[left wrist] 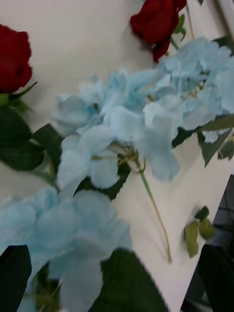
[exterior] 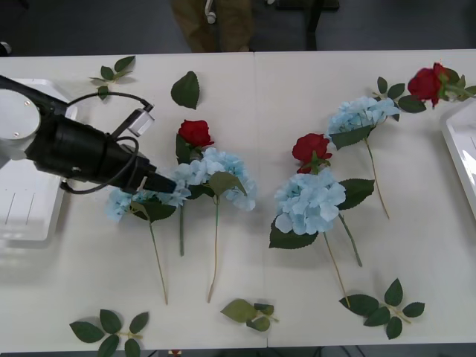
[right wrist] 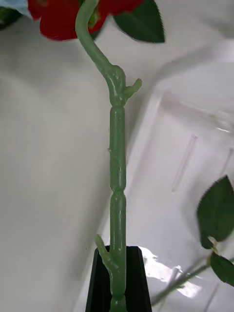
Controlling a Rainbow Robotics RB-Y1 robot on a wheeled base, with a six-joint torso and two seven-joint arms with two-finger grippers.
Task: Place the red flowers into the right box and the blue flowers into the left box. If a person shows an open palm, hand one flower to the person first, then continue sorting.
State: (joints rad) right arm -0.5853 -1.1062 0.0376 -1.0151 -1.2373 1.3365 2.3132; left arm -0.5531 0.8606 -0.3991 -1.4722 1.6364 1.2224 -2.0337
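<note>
Beside the left box point(exterior: 30, 216), the left gripper point(exterior: 160, 184) spreads over a blue flower point(exterior: 123, 202).

This looks like a robotics lab or test room set up for a sorting trial, not a home or a flower shop. Two plain white tables point(exterior: 297, 149) are pushed together edge to edge, with a seam down the middle, and stand on a dark grey floor point(exterior: 89, 26). The flowers are artificial: red roses point(exterior: 195, 132) and pale-blue hydrangeas point(exterior: 310, 201) laid out flat with loose leaf sprigs point(exterior: 383, 305) scattered about. White plastic trays point(exterior: 462, 141) sit at the table's two ends. A cabled black robot arm point(exterior: 82, 152) reaches in. Behind the table stands a person point(exterior: 212, 22), and beside them what may be a dark furniture leg point(exterior: 316, 15).
</note>
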